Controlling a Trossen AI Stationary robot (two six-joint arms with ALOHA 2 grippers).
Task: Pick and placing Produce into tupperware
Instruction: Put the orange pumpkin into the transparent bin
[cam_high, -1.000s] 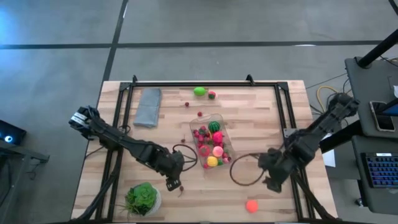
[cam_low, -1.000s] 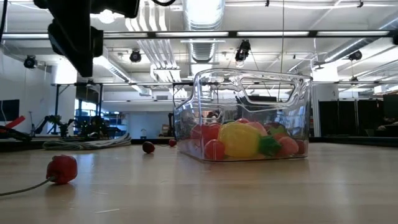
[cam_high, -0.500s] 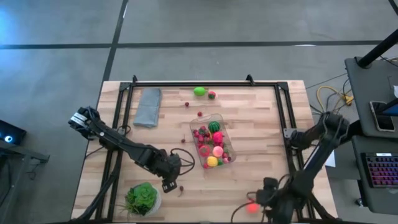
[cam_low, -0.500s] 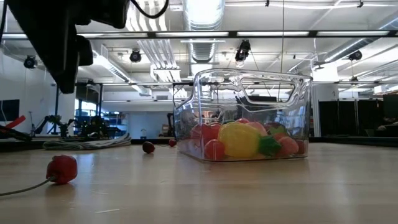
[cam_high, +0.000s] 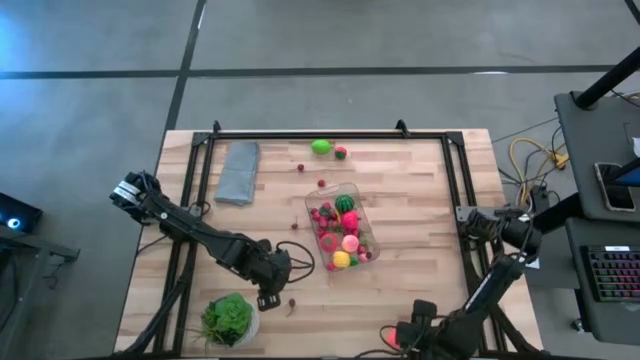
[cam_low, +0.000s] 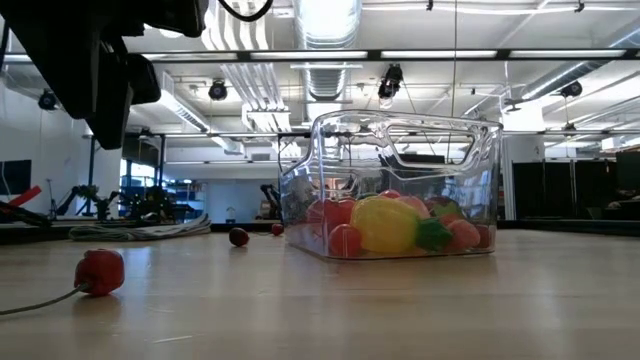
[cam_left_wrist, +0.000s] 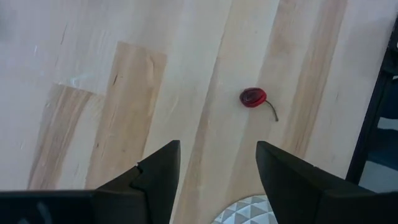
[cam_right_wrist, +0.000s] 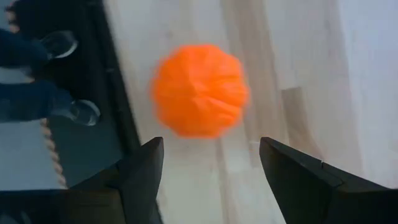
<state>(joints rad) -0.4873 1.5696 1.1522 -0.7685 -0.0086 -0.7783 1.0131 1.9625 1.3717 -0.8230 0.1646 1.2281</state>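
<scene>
Movement since a second ago is seen mainly in the right arm. Its right gripper (cam_high: 400, 338), then held above the table right of the tupperware (cam_high: 340, 230), has been swung down to the near edge of the table and is now lowered over the orange fruit (cam_right_wrist: 199, 90), which is largely covered by the arm in the high view. In the right wrist view the two fingers (cam_right_wrist: 140, 177) are spread apart with the orange fruit seen between and beyond them, close to the table's dark edge frame (cam_right_wrist: 115, 81); nothing is gripped.

The left gripper (cam_high: 270, 297) has been shifted only slightly, toward the near left part of the table, and is held above the wood beside a small red cherry (cam_left_wrist: 253, 98) with a stem. Its fingers (cam_left_wrist: 158, 171) are parted and nothing is held between them. The white bowl (cam_high: 232, 322) with the leafy green head is found just beside it.

The tupperware is unmoved at the middle of the table, filled with red berries, a striped melon (cam_high: 345, 203), pink and yellow pieces. A green fruit (cam_high: 320, 147) and a red one (cam_high: 341, 152) lie near the far edge, two loose berries between them and the tub, and the grey cloth (cam_high: 238, 172) lies far left, all as before.
</scene>
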